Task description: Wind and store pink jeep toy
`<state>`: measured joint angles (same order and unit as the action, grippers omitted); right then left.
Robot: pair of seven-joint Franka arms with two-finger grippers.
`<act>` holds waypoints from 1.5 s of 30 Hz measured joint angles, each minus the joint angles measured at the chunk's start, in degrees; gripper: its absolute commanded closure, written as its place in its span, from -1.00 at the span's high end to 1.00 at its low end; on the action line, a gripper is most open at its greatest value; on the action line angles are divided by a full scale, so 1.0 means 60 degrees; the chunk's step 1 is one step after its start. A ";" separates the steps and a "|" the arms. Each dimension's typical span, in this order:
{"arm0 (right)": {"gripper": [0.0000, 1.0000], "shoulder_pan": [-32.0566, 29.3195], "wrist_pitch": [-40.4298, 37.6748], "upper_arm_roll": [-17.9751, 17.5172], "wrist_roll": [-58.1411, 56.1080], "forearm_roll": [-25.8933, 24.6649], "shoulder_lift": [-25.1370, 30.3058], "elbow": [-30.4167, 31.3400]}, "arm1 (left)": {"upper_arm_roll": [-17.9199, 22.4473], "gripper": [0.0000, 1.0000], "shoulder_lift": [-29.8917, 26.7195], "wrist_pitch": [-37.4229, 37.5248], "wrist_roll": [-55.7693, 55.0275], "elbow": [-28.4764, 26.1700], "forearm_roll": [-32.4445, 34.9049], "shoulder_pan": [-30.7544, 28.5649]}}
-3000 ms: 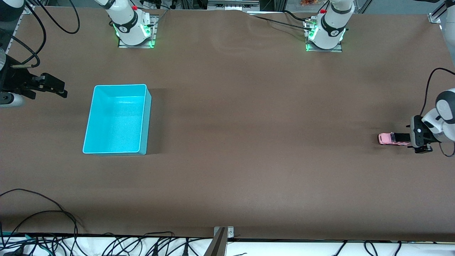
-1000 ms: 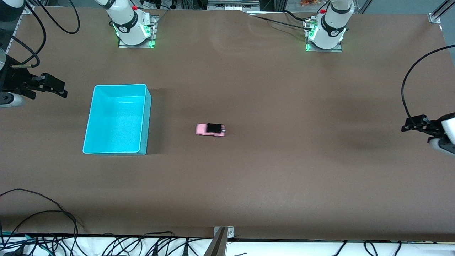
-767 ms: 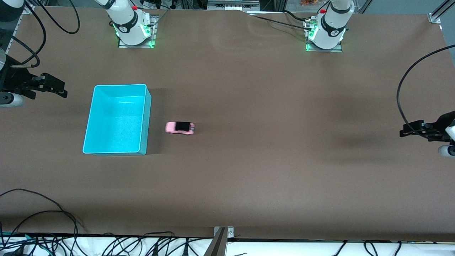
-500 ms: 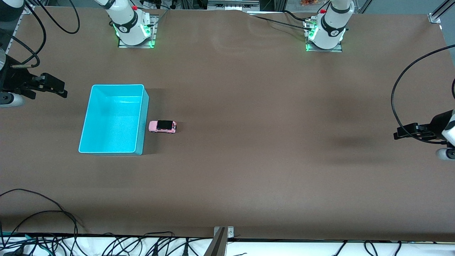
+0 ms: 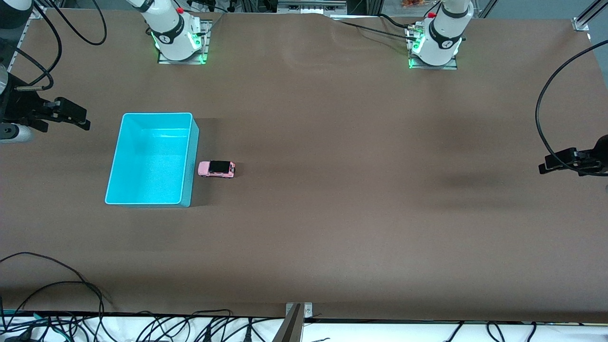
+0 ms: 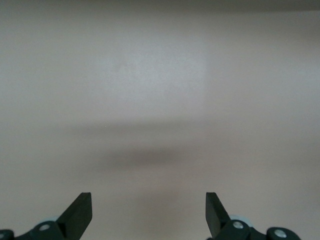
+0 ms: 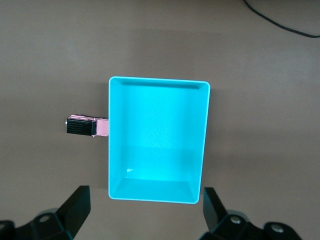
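Pink jeep toy (image 5: 216, 168) on table (image 5: 332, 213), on its wheels, nose touching side wall of turquoise bin (image 5: 151, 159), outside bin, on side toward left arm's end. Bin sits toward right arm's end of table, nothing inside.

Left gripper (image 5: 553, 163) up over table edge at left arm's end, fingers (image 6: 80, 214) spread wide, released, holding nothing; only bare tabletop under it.

Right gripper (image 5: 71, 116) up over table edge at right arm's end, beside bin, fingers (image 7: 77, 204) apart, released, holding nothing; arm waits.

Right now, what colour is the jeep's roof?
Black, on the pink jeep toy; clearest in the front view.
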<state>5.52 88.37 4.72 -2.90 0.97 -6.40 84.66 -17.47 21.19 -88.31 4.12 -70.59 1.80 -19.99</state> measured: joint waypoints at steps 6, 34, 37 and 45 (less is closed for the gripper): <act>1.00 0.0016 -0.0075 -0.0017 -0.0056 0.0000 0.0000 0.0000 | 0.0000 1.00 -0.0153 0.0299 -0.0152 0.0000 0.0091 0.0068; 1.00 0.1960 0.0031 -0.0612 -0.0171 0.0056 -0.1123 0.0027 | 0.3116 1.00 -0.2527 -0.0170 -0.0992 -0.1861 0.0148 0.3862; 1.00 0.2140 0.0230 -0.0614 -0.0710 0.0056 -0.1399 0.0027 | 0.3308 1.00 -0.2866 -0.0556 -0.0824 -0.2441 0.0078 0.3860; 1.00 0.2406 0.0930 -0.0618 -0.3633 0.0057 -0.2244 0.0038 | 0.2715 1.00 -0.3748 -0.1056 -0.0791 -0.3466 0.0059 0.3195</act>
<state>19.96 93.95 1.01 -24.70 1.30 -19.86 84.88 -1.18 -1.30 -94.65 -0.62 -91.38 2.15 -0.82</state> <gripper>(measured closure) 0.000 0.000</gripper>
